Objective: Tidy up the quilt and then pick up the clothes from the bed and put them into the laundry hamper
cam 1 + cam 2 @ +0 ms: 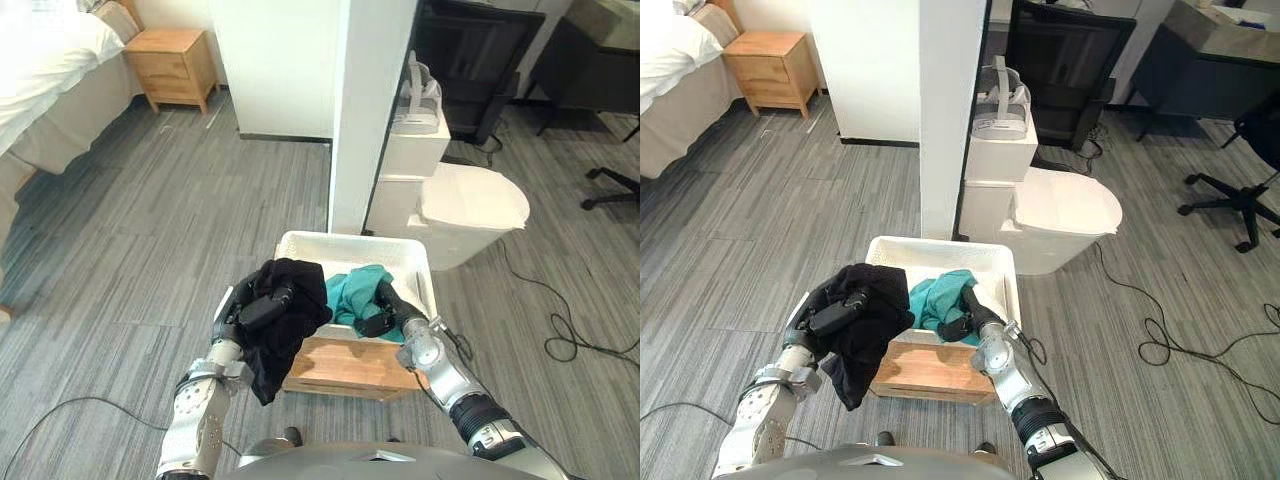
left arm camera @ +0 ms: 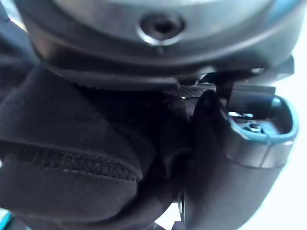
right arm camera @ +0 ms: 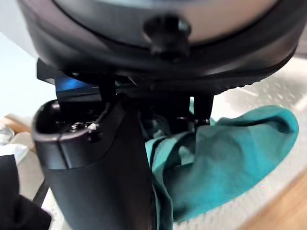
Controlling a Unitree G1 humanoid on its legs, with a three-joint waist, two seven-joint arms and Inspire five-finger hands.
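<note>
Evidently the task is judged to be in its closing stage, with the clothes brought away from the bed (image 1: 62, 128), which is seen well apart at the far left of the room. Its white quilt (image 1: 40, 55) is seen lying over it, though too little of it is shown for its tidiness to be judged. The white laundry hamper (image 1: 352, 241) is seen directly ahead on its wooden base (image 1: 345, 366). A teal garment (image 1: 356, 288) is already lying inside it, and the right hand (image 1: 386, 308) is reached over the front rim with its fingers curled into that cloth, so it has been put in but not let go. A black garment (image 1: 292, 322) is clamped in the left hand (image 1: 262, 308), whose fingers and thumb are closed round the fabric. It is bunched above the hamper's left front corner, while its lower part hangs down outside the wall, beside the wooden base. What is left, then, is judged to be two small things: the black garment is to be carried fully over the rim and dropped, and the teal one is to be released.
</note>
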